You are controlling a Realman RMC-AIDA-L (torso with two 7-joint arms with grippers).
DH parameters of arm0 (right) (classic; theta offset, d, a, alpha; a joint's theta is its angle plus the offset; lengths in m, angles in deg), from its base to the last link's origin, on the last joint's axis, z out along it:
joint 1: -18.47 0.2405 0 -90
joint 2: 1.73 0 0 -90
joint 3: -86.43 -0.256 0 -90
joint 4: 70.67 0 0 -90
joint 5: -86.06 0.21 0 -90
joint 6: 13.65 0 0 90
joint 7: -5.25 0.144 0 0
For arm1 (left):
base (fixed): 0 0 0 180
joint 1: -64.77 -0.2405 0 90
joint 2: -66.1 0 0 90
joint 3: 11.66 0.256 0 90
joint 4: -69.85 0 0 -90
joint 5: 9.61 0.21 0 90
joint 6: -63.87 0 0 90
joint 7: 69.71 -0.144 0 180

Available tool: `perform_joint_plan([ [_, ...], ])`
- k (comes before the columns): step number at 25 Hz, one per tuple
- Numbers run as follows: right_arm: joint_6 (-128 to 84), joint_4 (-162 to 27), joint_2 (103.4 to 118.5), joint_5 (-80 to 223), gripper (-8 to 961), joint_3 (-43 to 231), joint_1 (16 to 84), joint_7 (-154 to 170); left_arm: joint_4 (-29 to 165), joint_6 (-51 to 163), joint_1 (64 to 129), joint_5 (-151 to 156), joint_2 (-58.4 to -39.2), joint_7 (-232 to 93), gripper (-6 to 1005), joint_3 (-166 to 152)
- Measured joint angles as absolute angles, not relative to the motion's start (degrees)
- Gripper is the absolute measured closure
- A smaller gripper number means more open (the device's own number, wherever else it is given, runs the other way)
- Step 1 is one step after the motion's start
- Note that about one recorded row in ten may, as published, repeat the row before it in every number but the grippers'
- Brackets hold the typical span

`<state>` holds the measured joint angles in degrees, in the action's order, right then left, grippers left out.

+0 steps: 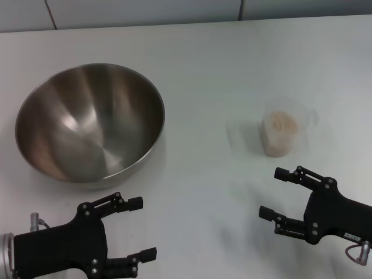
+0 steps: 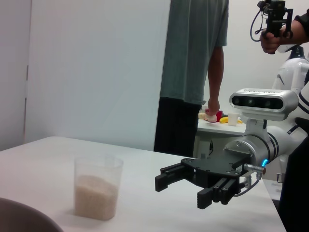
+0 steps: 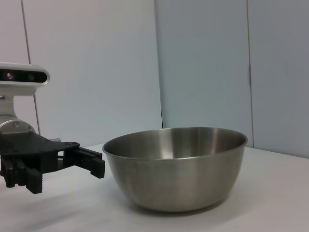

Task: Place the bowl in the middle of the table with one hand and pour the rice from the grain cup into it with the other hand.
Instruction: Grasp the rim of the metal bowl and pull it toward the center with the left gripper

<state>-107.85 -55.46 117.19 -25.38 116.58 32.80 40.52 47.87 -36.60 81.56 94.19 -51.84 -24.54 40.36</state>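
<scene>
The steel bowl [image 1: 90,122] stands empty on the left of the white table [image 1: 221,70]. It also shows in the right wrist view [image 3: 176,166]. The clear grain cup [image 1: 282,129] stands upright at the right, about half full of rice [image 1: 281,125]. It also shows in the left wrist view [image 2: 97,187]. My left gripper [image 1: 138,228] is open and empty, near the front edge just short of the bowl. My right gripper [image 1: 273,193] is open and empty, in front of the cup and apart from it. It shows in the left wrist view [image 2: 181,187]. The left gripper shows in the right wrist view [image 3: 63,169].
Bare tabletop lies between bowl and cup. A person [image 2: 193,72] stands beyond the table's right side by a second table with small items [image 2: 219,118]. Pale wall panels [image 3: 203,63] stand behind the bowl.
</scene>
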Motion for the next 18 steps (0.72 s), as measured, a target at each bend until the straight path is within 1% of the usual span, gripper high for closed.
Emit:
perform_joint_plan([
  [18, -107.9, -55.6, 117.19, -25.4, 134, 116.6, 32.8, 40.3, 47.9, -37.2, 81.6, 94.1, -51.99, -24.6, 136, 40.4],
])
